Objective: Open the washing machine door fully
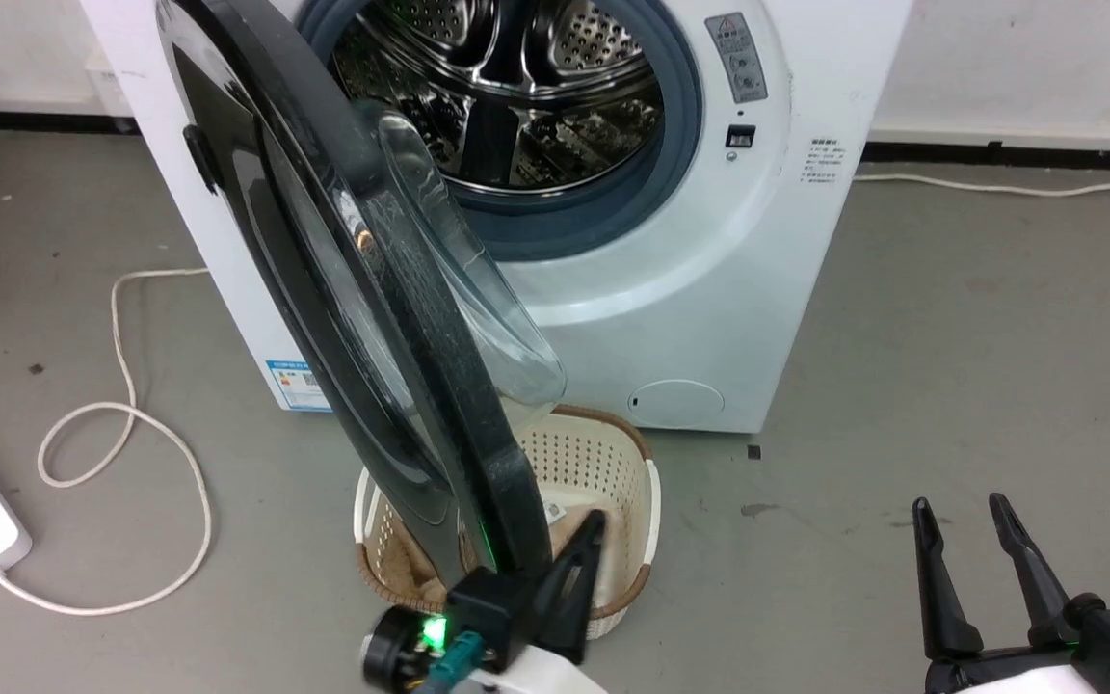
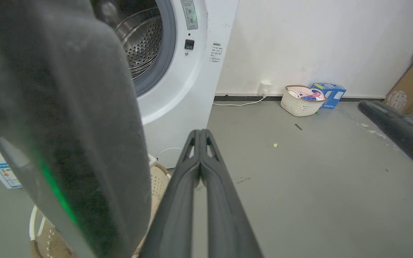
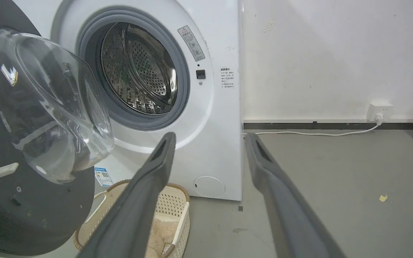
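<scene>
Your left gripper (image 2: 200,133) was pinched together on nothing; the washing machine door (image 1: 439,386) stood just to its left, swung out from the washing machine (image 1: 709,289). Your right gripper (image 1: 960,501) gaped, the door well to its left.

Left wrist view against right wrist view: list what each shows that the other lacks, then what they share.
Left wrist view, not the right: the left gripper, shut beside the dark edge of the washing machine door, a blue box and a cardboard box by the wall. Right wrist view, not the left, past the open right gripper: the door's clear glass bowl. Both: the door, the washing machine, its steel drum, the cream basket and the wall socket.
</scene>
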Controlling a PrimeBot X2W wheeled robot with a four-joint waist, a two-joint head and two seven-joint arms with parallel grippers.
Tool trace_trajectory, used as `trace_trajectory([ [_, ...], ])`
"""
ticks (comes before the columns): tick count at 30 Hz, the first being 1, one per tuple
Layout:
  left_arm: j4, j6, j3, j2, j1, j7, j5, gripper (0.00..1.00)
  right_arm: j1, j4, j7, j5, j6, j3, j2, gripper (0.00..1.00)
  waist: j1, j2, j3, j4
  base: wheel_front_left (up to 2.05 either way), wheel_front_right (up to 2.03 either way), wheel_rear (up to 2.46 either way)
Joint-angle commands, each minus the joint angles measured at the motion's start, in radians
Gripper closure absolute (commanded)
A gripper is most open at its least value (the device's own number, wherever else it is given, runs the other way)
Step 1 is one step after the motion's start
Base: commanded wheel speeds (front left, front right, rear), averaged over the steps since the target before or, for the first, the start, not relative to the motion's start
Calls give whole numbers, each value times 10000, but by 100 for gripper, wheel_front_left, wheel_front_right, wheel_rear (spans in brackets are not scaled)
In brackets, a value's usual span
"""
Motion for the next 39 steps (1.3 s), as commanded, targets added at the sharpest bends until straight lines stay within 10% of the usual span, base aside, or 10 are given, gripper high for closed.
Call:
trace_trajectory([
  [1, 353, 168, 248, 22, -163, -272, -38, 100, -109, 17, -63, 40, 6, 18, 35, 0, 0, -1, 78, 7, 0, 0, 0],
  [28, 54, 1043, 1496, 964, 574, -990, -365, 100, 171, -45, 183, -170, 6, 118, 35, 0, 0, -1, 97, 3598, 0, 0, 0],
  [39, -94, 1303, 3229, 2146, -152, -593, -989, 100, -124, -644, 685, -505, 6, 401, -166, 0, 0, -1, 1237, 3856, 0, 0, 0],
])
